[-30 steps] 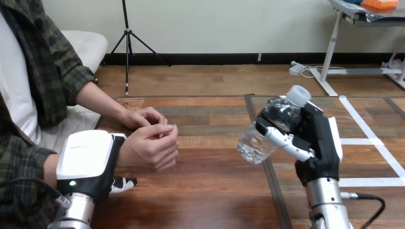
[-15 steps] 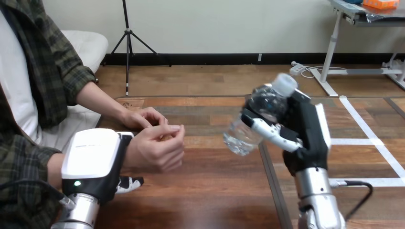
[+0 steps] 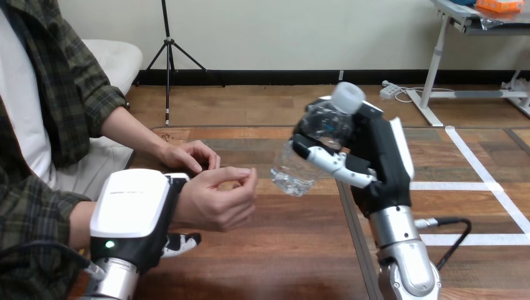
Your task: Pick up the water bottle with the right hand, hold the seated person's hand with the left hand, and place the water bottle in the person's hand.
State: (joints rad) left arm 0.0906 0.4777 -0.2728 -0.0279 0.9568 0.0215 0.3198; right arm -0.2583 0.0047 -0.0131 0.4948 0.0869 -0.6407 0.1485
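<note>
My right hand (image 3: 377, 157) is shut on a clear water bottle (image 3: 294, 173) with a white cap, held tilted above the table. The cap points up and right, and the bottom points down-left, a short gap from the person's hand (image 3: 219, 199). That hand is raised off the table with its fingers loosely curled, open side toward the bottle. My left hand (image 3: 132, 212) is at the lower left, white shell up, with its fingers over the person's wrist and its thumb (image 3: 182, 240) showing under it. The person's other hand (image 3: 190, 155) rests on the table behind.
A dark seam (image 3: 353, 225) runs front to back down the wooden table (image 3: 275, 250), under my right arm. White tape lines (image 3: 476, 164) cross the table's right part.
My right hand has carried the bottle left, closer to the person's raised hand. My left hand and the wrist in it have shifted a little to the right.
</note>
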